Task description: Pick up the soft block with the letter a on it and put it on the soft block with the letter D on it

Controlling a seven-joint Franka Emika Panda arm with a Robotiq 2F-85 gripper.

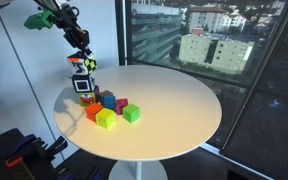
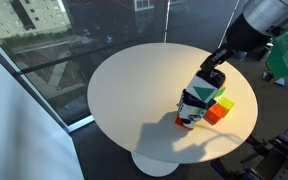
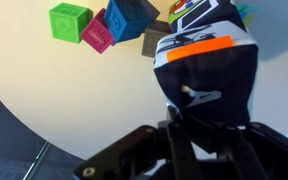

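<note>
Gripper: fingers closed, pinching the top of the soft block with the letter a; that block, black with green-and-white patches, sits atop the soft block with the letter D; round white table; small coloured cubes just beside the stack; lettering too small to read.

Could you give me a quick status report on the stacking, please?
Tool shut on A block. A block sitting on D block, not yet released. Small coloured cubes beside them, not in the way.
</note>
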